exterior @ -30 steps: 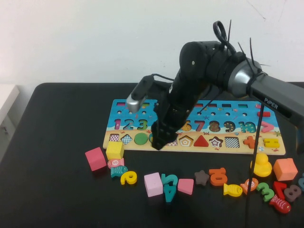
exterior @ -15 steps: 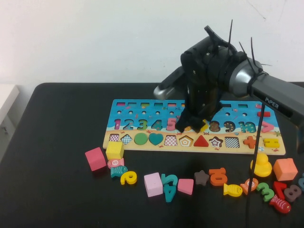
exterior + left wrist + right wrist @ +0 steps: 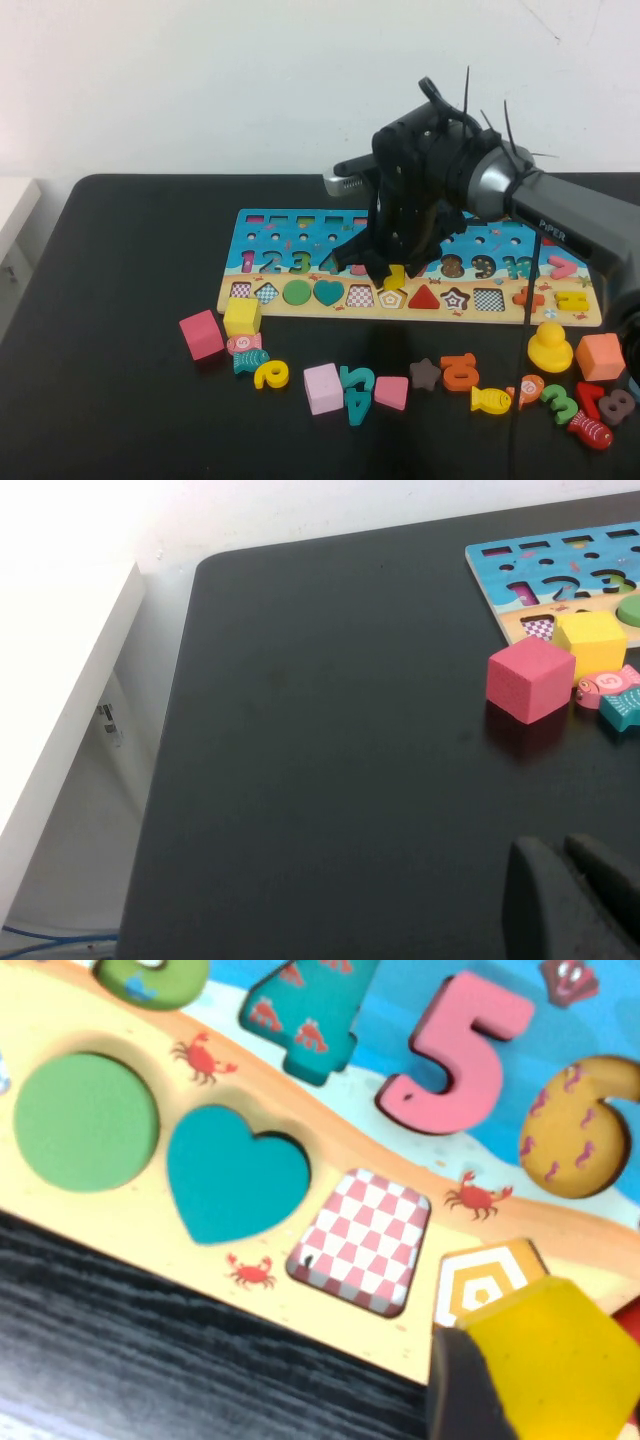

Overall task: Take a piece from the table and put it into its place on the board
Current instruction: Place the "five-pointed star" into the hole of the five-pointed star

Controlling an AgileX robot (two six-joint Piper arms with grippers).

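One yellow piece sits clamped in the right gripper, held just above the board's pentagon slot, between the checked slot and the red triangle. The left gripper, fingers nearly together and holding nothing, is held up at the table's front, away from the pink cube

The right arm's grey link reads "PIPER". On the board stand the numbers 2, 3, 4, 5 and 6. A small pink piece on the table bears no number.
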